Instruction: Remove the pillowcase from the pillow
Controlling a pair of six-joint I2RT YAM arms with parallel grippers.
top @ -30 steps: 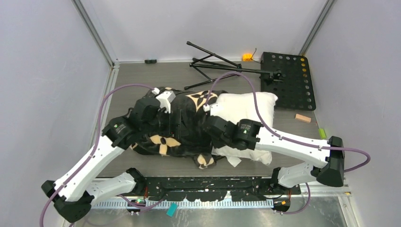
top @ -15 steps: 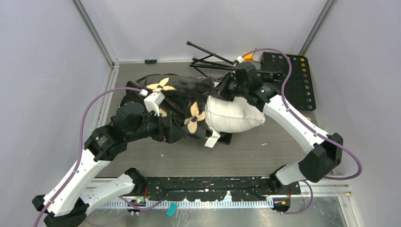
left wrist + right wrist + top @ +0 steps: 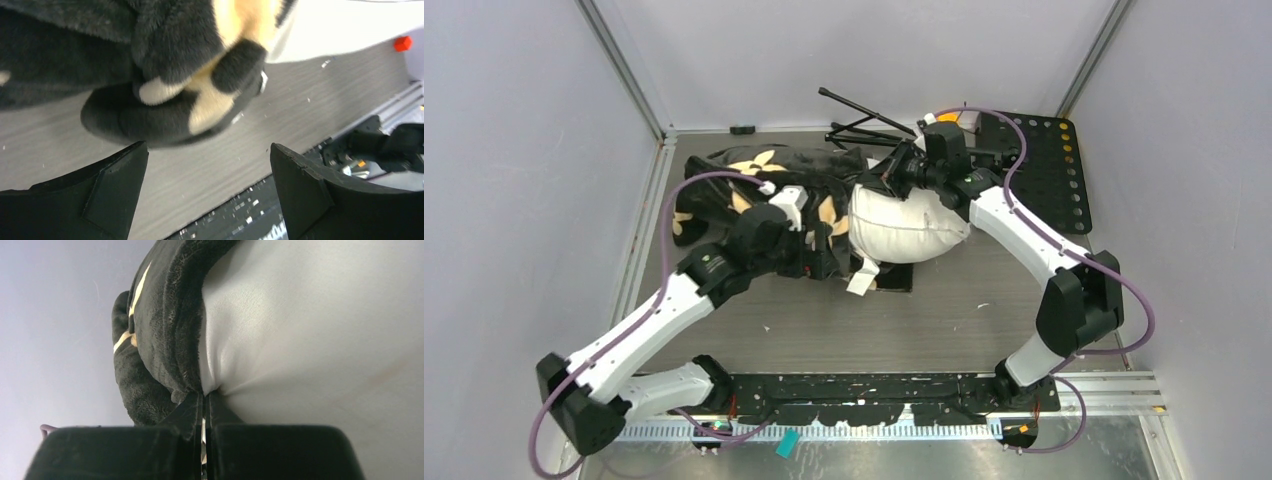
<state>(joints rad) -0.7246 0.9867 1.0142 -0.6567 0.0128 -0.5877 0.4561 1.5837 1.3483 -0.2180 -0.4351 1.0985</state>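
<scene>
The left end effector (image 3: pixel 209 150) stands with its fingers spread wide and nothing between them. A bunched fold of the pillowcase (image 3: pixel 170 100) hangs just ahead of the fingertips without touching them. It was already open half a second ago, when this arm was at the cover's near edge. The right end effector (image 3: pixel 204 397) is pressed together at the line where the dark plush meets the white pillow (image 3: pixel 909 225). The white cloth puckers into the fingers, so it is pinching the pillow. Whether the cover's hem is caught with it cannot be told. Outward from there, the pillow sits at the middle of the table (image 3: pixel 944 320), rounded and drawn up toward the far side under the right arm. Its right part is bare, and its left end meets the cover, probably still inside it. The pillowcase is heaped to the left and far left of it. A second ago the pillow lay flat, with the right arm low across its near side and the cover spread over the table's middle. Since then the right arm has swung to the far edge and the cover has slid leftward. The open hand likely means one pull is spent and the left arm needs a fresh hold farther along the cover. The job looks only partway done.
</scene>
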